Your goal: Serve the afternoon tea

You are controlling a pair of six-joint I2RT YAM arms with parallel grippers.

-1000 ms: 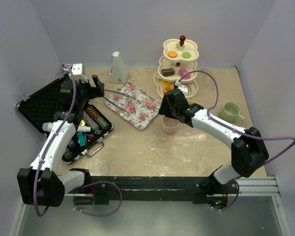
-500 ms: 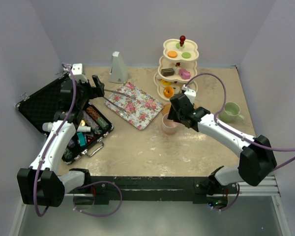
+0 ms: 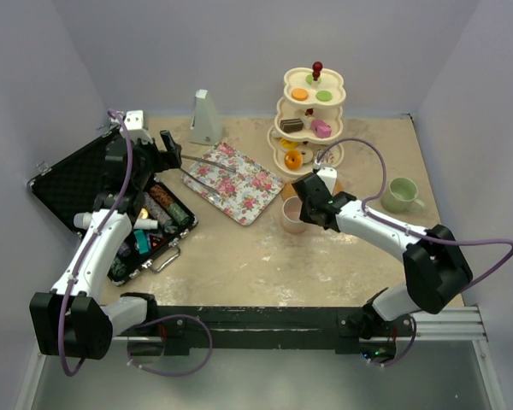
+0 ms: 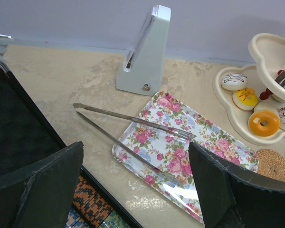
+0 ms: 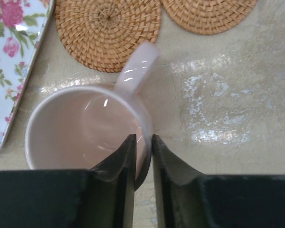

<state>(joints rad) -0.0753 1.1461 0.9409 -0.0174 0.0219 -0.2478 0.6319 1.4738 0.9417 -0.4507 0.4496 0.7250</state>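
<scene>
The pink mug stands upright on the table, its handle pointing at a round woven coaster. My right gripper is shut on the mug's rim, one finger inside the wall and one outside. A second coaster lies beside the first. The cream three-tier stand with its red knob holds toy donuts and cakes, among them an orange donut. The green mug sits at the right. My left gripper hangs open over the case's edge, holding nothing.
A floral tray lies left of the pink mug, with metal tongs resting across its edge. An open black case of small jars and packets fills the left side. A grey pyramid-shaped object stands at the back wall.
My right gripper dropped onto the pink mug and its jaws narrowed until they pinched the rim. The left arm has not moved.
</scene>
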